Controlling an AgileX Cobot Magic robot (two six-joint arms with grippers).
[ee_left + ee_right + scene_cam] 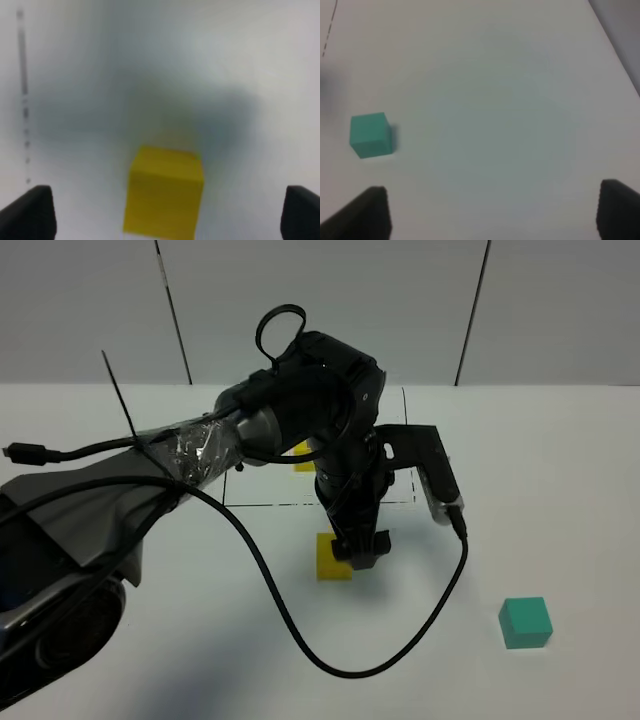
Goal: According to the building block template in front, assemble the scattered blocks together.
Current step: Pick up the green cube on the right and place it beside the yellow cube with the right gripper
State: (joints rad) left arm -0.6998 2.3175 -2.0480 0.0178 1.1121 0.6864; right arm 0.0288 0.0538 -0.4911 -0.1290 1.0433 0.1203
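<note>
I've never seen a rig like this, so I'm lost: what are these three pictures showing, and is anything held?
This is a two-armed robot at a white table. One picture looks down from a high camera; the others come from a camera on each wrist. The left gripper stands open over a yellow cube, fingers clear of it. The right gripper is open too, with a teal cube in its camera's view. Behind the left arm, the template is mostly hidden. Nothing is held.

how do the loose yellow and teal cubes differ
The yellow cube sits mid-table by the dashed line; the teal cube lies far right. The open left hand hovers above the yellow cube; no hand is at the teal cube. Both are plain, like-sized, resting ungripped on the table.
</note>
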